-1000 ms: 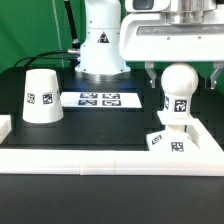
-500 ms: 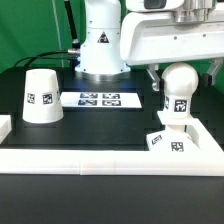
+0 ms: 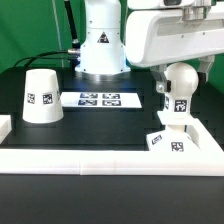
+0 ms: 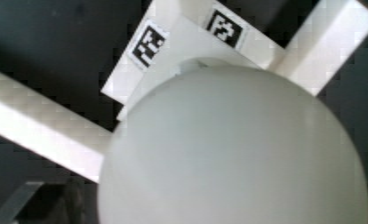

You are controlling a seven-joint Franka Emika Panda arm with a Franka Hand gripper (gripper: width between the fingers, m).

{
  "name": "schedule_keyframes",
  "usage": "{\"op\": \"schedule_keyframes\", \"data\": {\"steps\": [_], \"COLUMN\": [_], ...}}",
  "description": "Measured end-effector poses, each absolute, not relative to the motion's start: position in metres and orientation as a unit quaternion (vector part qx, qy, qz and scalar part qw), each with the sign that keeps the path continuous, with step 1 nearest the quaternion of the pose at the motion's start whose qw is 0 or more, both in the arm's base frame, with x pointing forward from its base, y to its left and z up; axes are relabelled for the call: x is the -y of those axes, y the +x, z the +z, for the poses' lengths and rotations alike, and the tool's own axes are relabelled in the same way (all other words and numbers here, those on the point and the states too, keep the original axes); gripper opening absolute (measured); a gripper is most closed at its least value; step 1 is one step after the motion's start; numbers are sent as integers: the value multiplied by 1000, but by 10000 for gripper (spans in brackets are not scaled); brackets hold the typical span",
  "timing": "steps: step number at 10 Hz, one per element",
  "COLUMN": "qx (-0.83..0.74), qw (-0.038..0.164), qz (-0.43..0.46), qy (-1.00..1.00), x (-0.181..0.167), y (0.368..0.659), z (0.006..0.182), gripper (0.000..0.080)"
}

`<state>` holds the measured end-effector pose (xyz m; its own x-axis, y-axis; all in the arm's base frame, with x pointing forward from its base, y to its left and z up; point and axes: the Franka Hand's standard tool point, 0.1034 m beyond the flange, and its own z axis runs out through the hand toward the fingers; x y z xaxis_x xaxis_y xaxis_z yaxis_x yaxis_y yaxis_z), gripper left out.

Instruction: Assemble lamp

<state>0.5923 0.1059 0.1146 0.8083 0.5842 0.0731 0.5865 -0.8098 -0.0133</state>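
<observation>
Closing in on bulb: hand at same height, gripper open

Near: rail (image 3: pixel 100 165) runs across the front, nothing touching it. Just behind, on ext view's right, the base (image 3: pixel 166 142) has the bulb (image 3: pixel 179 92) standing upright on it, touching.

Change vs 1 s ago: gripper (image 3: pixel 182 66) housing has turned in place, still right over the bulb top. Bulb and base haven't budged. Reads as lining up to grab or seat the bulb, so prob still the bulb step.

Shade (image 3: pixel 40 97) sits well apart at left, not yet fitted. Farther back: marker board (image 3: pixel 98 99), then the arm's pedestal (image 3: pixel 100 45).

Fingers show either side of the bulb top, jaws wide open, so it has hold of nothing. Wrist view is nearly all bulb, with a blurred tagged white part behind. Bulb/base joint not visible.
</observation>
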Motion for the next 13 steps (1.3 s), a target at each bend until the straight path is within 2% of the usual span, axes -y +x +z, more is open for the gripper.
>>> {"op": "schedule_keyframes", "data": {"steps": [5, 6, 10, 13], "qx": [400, 397, 381, 269], "qw": [-6, -6, -6, -1], "qz": [-29, -29, -29, -29], "qy": [-916, -918, -924, -963], "x": [-104, -104, -103, -102], "y": [593, 593, 593, 594], "z": [114, 114, 114, 114], "gripper": [699, 572, 576, 576]}}
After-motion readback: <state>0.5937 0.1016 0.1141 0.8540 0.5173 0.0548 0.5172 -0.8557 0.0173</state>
